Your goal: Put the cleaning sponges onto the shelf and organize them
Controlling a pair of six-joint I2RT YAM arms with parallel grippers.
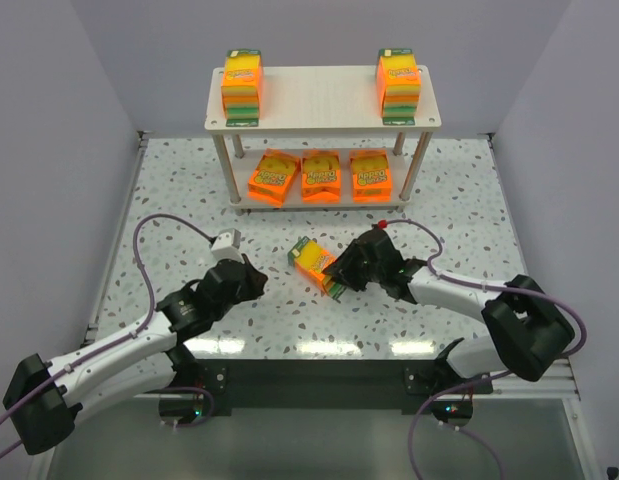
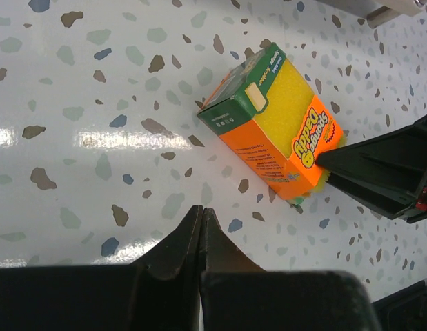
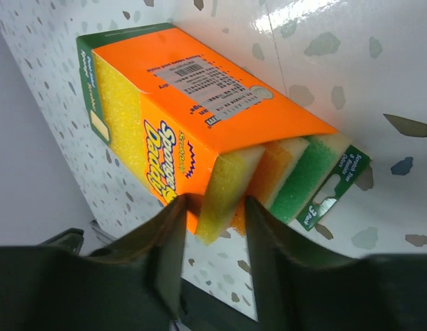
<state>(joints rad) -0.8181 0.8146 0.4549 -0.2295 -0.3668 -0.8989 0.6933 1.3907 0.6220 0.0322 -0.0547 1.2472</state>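
Observation:
One pack of cleaning sponges (image 1: 315,262) (image 2: 275,124) (image 3: 192,89) lies on the speckled table, orange with a green header. My right gripper (image 1: 339,272) (image 3: 216,203) is at its near end. The jaws stand partly apart, astride the yellow sponge corner, and both fingers are against the pack. My left gripper (image 1: 251,280) (image 2: 201,210) is shut and empty, hovering left of the pack. The shelf (image 1: 324,100) holds a pack at the top left (image 1: 242,85) and one at the top right (image 1: 399,83). Three packs (image 1: 321,174) lie on its lower board.
Grey walls close in the table on the left, right and back. The shelf's legs (image 1: 235,175) stand at the far middle. A white block (image 1: 227,240) on the left arm's cable sits near the left gripper.

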